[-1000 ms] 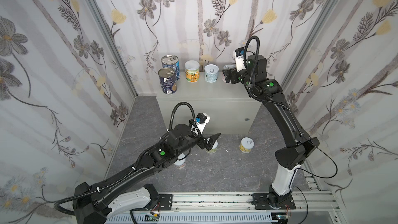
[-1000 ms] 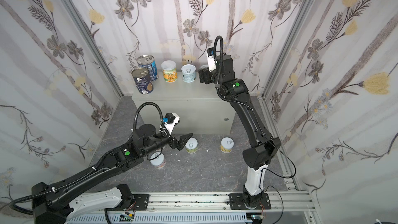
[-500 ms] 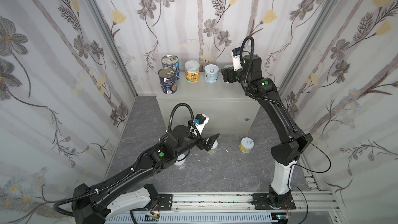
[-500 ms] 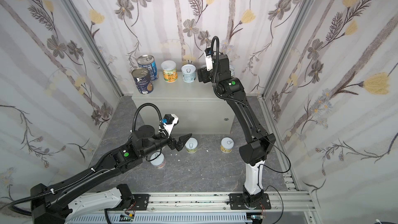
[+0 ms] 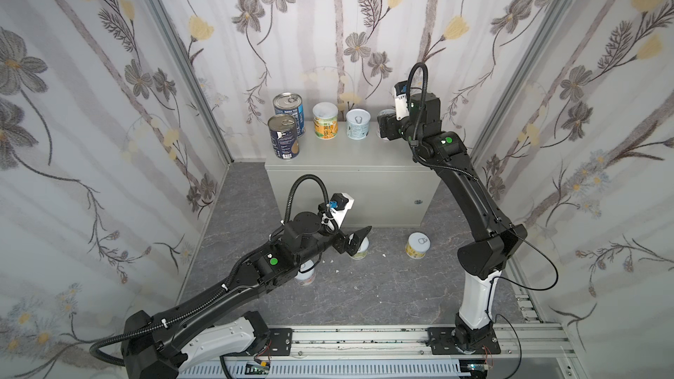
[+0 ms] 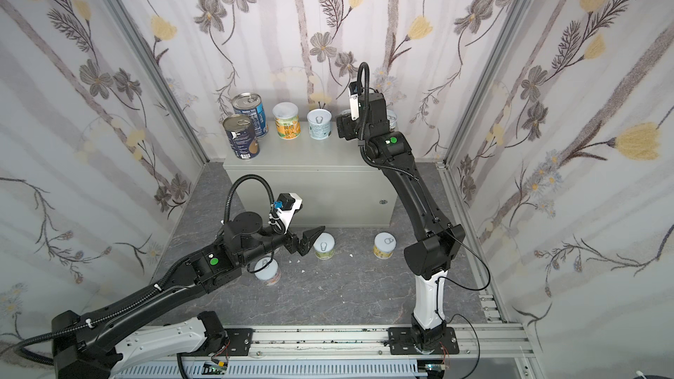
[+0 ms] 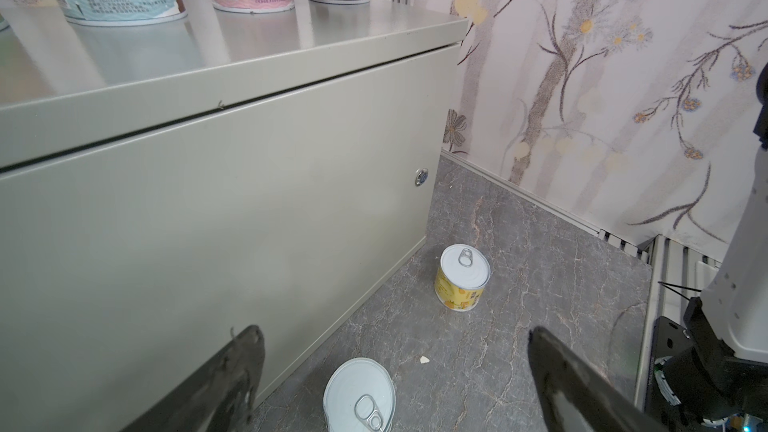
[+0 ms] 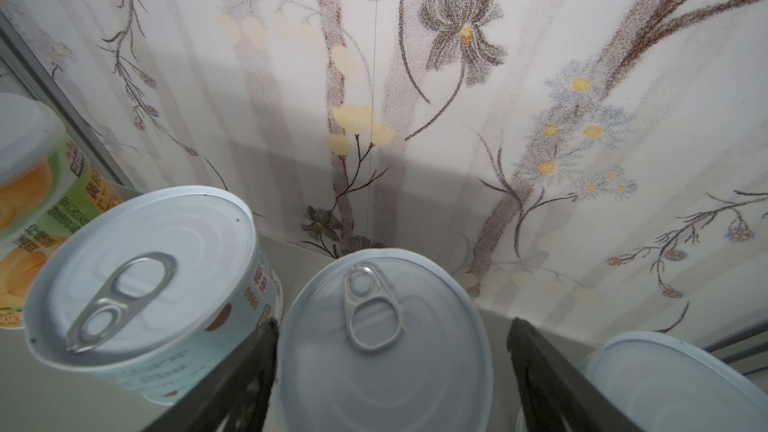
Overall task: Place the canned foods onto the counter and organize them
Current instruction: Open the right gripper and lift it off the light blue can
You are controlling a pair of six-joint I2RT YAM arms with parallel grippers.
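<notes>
On the counter (image 5: pixel 350 162) stand two dark-blue cans (image 5: pixel 284 136), an orange-label can (image 5: pixel 325 120) and a pale-blue can (image 5: pixel 358 123). My right gripper (image 8: pixel 390 326) is open around a white-lidded can (image 8: pixel 382 351) standing beside them. One finger is against its side and a gap shows at the other. A further can (image 8: pixel 665 380) sits just beyond. My left gripper (image 7: pixel 395 332) hangs open above a white-lidded can (image 7: pixel 359 394) on the floor by the counter's front. A yellow can (image 5: pixel 417 245) stands on the floor to the right, and another can (image 5: pixel 305 275) lies partly under the left arm.
The counter's front face with its round lock (image 7: pixel 421 177) is close to the left gripper's finger (image 7: pixel 245 351). Flowered walls enclose the space on three sides. Small white crumbs (image 5: pixel 383 255) lie on the dark marbled floor. A metal rail (image 5: pixel 364 337) runs along the front.
The right wrist has swung slightly left over the counter, its jaws drawing narrower around the same can. The left arm has hardly moved.
</notes>
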